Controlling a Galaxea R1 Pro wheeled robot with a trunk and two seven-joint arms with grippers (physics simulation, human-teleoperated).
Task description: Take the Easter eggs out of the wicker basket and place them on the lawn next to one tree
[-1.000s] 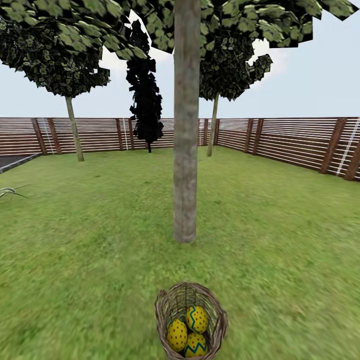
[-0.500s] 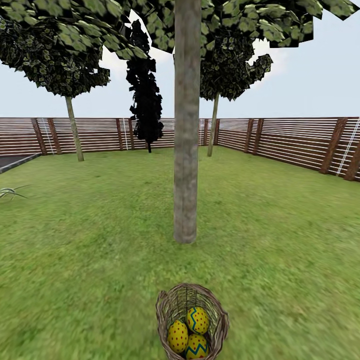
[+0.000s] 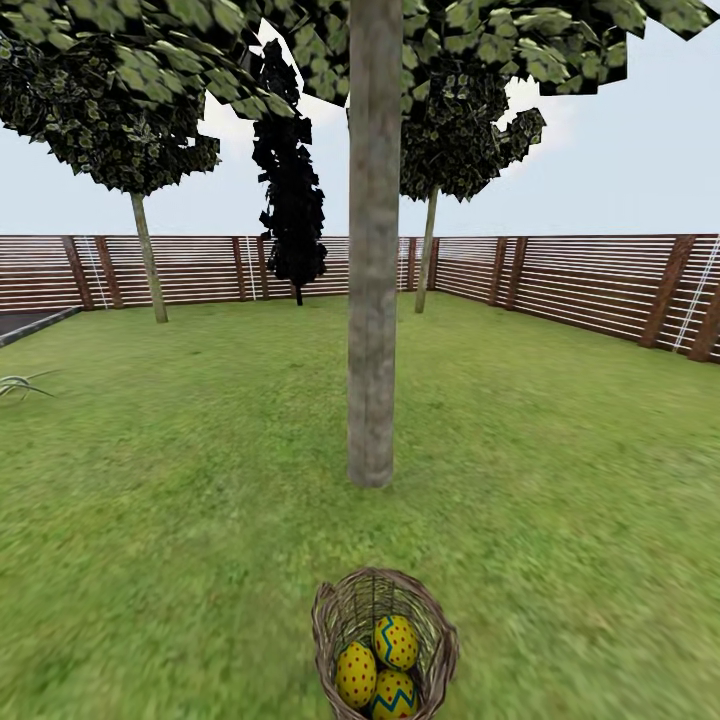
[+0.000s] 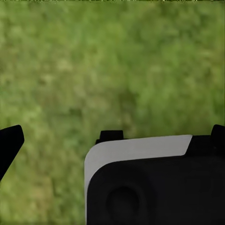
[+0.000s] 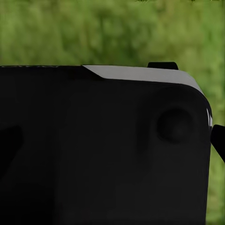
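The basket [image 3: 384, 645] sits on the lawn [image 3: 180, 520] at the near edge of the head view, with the tree [image 3: 372, 300] standing straight beyond it, close enough that eggs set by its trunk need only a short carry. All three eggs [image 3: 378, 665] lie inside the basket, bunched together and touching: one with red dots only and two with a blue zigzag band. None has been taken out yet. Both wrist cameras look down over dark housing at blurred grass; dark bits at the frame edges may be fingers, but I cannot tell whether either pair is open or closed. No finger is near the eggs, so the reach has to come first.
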